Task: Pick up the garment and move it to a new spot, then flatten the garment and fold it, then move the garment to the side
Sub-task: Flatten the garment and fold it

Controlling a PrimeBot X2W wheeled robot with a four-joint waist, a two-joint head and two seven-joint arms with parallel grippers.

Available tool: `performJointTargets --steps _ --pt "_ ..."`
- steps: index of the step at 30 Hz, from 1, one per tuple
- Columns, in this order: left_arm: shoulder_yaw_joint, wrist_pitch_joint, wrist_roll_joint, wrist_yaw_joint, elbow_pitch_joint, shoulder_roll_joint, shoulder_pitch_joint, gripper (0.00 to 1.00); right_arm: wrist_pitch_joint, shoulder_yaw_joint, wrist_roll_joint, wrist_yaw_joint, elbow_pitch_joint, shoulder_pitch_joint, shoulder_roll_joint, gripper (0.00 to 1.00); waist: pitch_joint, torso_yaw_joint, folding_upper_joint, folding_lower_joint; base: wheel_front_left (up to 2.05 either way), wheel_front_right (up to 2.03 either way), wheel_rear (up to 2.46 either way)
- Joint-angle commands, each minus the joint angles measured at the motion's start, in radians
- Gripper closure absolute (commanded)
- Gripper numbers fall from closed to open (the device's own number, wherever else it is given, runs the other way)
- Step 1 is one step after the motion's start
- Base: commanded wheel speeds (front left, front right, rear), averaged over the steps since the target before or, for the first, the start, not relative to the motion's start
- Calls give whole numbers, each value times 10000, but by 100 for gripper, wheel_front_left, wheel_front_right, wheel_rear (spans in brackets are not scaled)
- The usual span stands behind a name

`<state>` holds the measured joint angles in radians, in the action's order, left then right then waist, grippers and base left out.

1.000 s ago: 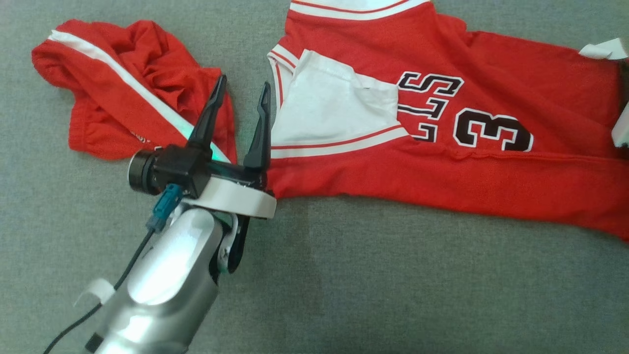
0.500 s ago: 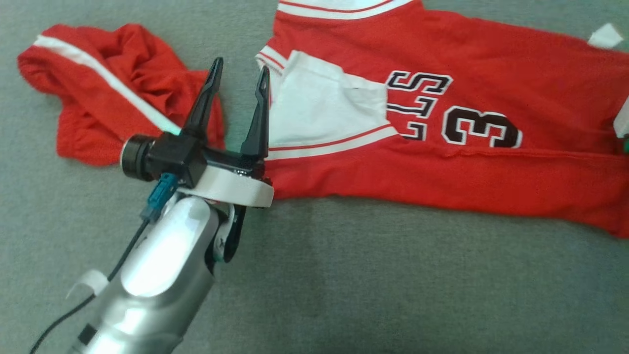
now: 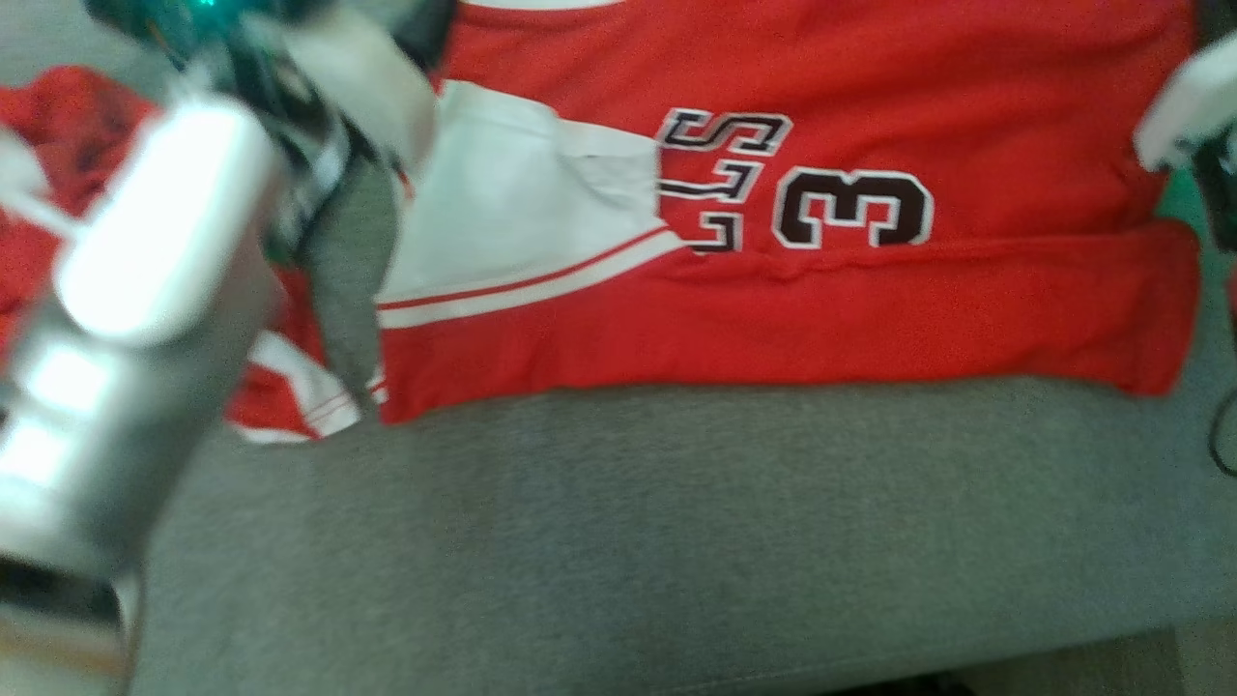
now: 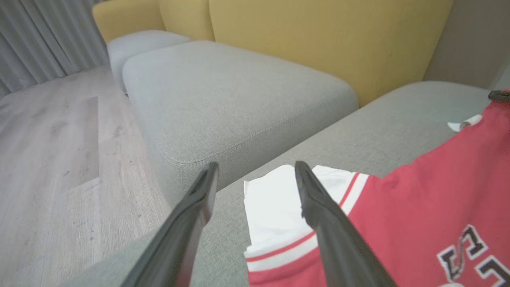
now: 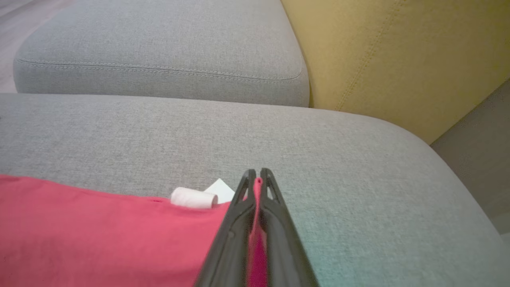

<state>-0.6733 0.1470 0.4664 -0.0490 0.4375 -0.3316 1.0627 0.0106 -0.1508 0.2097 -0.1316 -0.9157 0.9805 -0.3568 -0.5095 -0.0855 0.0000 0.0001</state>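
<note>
In my head view, near the middle of the frame, the red garment (image 3: pixel 870 309) carries a large dark numeral 3 (image 3: pixel 852 208) outlined in white. Just left of it stand matching letters (image 3: pixel 723 182), stacked: an S on top and two L-like shapes below, with a white panel (image 3: pixel 522 213) at their left edge. In my left wrist view, at the lower right corner, similar lettering is cut off and unreadable.

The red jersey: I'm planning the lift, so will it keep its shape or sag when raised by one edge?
Probably sag: the jersey looks like thin cloth, creased and folded over at its white panel. Likely light, since the right gripper pinches just a sliver of its edge. It may drag rather than slide on the textured grey cushion.
</note>
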Motion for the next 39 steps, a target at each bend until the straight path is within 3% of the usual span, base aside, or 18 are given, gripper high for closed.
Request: performJointTargets --steps 1,5,12,23,30,31,32,33,39 --pt "286 193 49 -76 -120 -400 473 0 97 -138 63 9 303 273 -22 100 -437 -478 0 -1 0 0 0" --pt "-103 1701 296 -656 1297 -642 1969 0 247 -680 230 9 128 925 474 100 -921 -1132 0 -1 0 0 0" --pt "-752 3043 1046 -809 3103 -875 3267 0 742 -1388 634 9 -408 1594 1139 100 -1324 -2014 0 -1 0 0 0" --pt "-1435 3298 1850 -815 4420 -1189 4292 0 1376 -2275 1379 9 -1192 2112 1476 100 -1576 -2629 0 -1 0 0 0" --pt "-1681 3738 2458 -816 4877 -953 4384 0 1590 -2760 1806 9 -1521 2284 1425 100 -1612 -2662 0 -1 0 0 0" --pt "-1729 3862 2608 -816 4861 -903 4356 27 1608 -2821 1858 9 -1569 2304 1401 100 -1612 -2641 0 -1 0 0 0" --pt "-1818 3983 2743 -816 4786 -871 4341 87 1628 -2876 1909 9 -1613 2326 1373 100 -1620 -2617 0 -1 0 0 0" --pt "-1911 4041 2868 -816 4678 -861 4329 100 1651 -2925 1961 9 -1657 2346 1341 100 -1621 -2587 0 -1 0 0 0" --pt "-2165 3437 3414 -816 4211 -806 4293 100 1769 -3241 2193 9 -1913 2406 1117 100 -1431 -2275 0 -1 0 0 0"
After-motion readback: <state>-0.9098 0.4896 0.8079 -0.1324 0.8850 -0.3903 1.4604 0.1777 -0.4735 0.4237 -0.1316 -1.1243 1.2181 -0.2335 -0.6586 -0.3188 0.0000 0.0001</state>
